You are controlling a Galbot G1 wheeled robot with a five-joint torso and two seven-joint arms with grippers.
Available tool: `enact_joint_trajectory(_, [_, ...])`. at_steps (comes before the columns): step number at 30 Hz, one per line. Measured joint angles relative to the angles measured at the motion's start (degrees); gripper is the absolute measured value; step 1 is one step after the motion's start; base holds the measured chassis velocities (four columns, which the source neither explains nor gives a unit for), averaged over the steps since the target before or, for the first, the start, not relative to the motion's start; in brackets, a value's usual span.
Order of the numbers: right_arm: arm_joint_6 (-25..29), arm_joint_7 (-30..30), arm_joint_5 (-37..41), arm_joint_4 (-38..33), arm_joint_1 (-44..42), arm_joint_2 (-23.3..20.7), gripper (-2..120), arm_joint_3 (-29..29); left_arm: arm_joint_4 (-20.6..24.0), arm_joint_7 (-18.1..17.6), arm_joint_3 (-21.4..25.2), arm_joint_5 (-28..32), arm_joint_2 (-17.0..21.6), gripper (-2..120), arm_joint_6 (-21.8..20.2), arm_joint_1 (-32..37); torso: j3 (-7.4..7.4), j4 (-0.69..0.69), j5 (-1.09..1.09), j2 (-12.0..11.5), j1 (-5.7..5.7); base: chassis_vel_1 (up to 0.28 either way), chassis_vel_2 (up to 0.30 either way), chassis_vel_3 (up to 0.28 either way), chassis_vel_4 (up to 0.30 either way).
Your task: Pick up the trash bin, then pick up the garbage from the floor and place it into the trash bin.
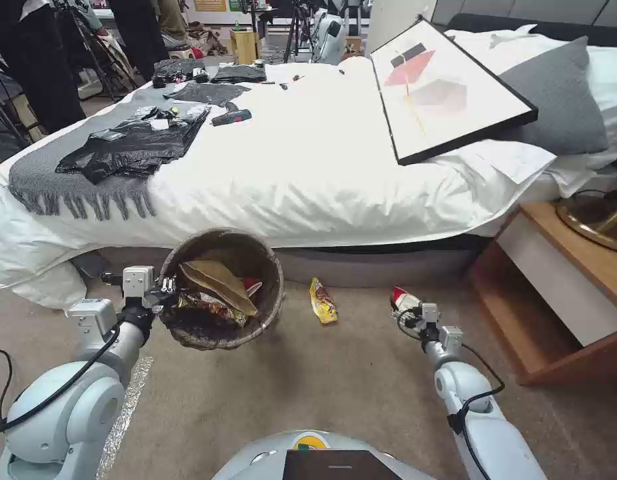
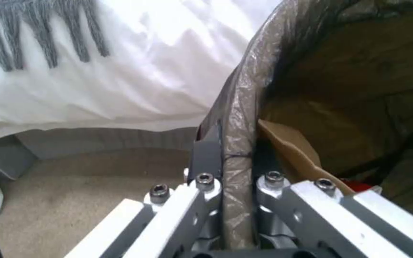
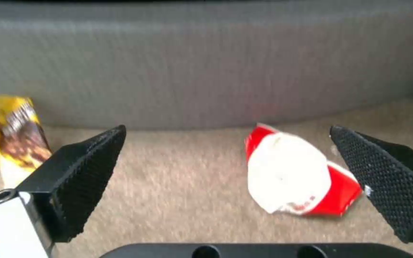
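Carton (image 3: 295, 175) next, by the look of it: the red-and-white crumpled piece lies on the carpet just in front of the bed base (image 3: 206, 71), and the right gripper (image 3: 226, 182) hangs low over it with its jaws spread wide and nothing between them. The carton sits nearer one black pad (image 3: 383, 182) than the other, so a good grab would first centre the gripper over it, then sink until the pads almost brush the carpet before squeezing. A crushed carton gives easily, so a moderate squeeze should do. The yellow wrapper (image 1: 322, 301) lies on the floor between the two arms, close to the bed, and waits its turn.

On the other side, the left gripper (image 2: 237, 186) is clamped narrow on the rim of the trash bin (image 1: 221, 290), one finger (image 2: 205, 157) outside and one inside, pinching the see-through liner bag between them. The bin is held off the floor, tipped with its mouth toward the robot, a tan paper bag (image 1: 218, 283) and some wrappers already in it. Keeping that mouth facing up and near the right arm should make the drop short.
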State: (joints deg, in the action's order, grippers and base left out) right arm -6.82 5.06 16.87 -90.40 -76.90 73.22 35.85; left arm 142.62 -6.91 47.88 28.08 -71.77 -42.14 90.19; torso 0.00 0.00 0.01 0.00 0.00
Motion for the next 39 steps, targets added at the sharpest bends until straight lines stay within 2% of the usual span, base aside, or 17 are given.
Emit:
enact_joint_trajectory(7, [2.5, 3.0, -1.9, 9.1, 3.6, -1.0, 100, -0.2, -0.1, 0.0, -0.1, -0.1, 0.1, 2, 0.0, 0.2, 0.0, 0.0, 0.01, 0.0, 0.0, 0.0, 0.0, 0.0, 0.0])
enact_joint_trajectory(17, [3.3, 4.3, -1.9, 14.1, 7.6, -2.0, 100, -0.9, 0.2, 0.0, 0.0, 0.0, 0.5, 2, 0.0, 0.5, 0.0, -0.01, 0.0, 0.0, 0.0, 0.0, 0.0, 0.0, 0.0])
enact_joint_trajectory(25, [3.9, 3.9, -1.8, 21.8, 13.5, -2.3, 100, -2.4, 0.6, 0.0, 0.0, -0.1, 0.4, 2, 0.0, 1.2, 0.0, 0.01, 0.0, 0.0, 0.0, 0.0, 0.0, 0.0, 0.0])
enact_joint_trajectory(39, [5.8, 4.2, -0.6, 31.9, 17.5, -2.9, 100, -3.5, 0.6, 0.1, 0.3, -0.1, 0.3, 2, 0.0, 1.8, 0.0, -0.01, 0.0, 0.0, 0.0, 0.0, 0.0, 0.0, 0.0])
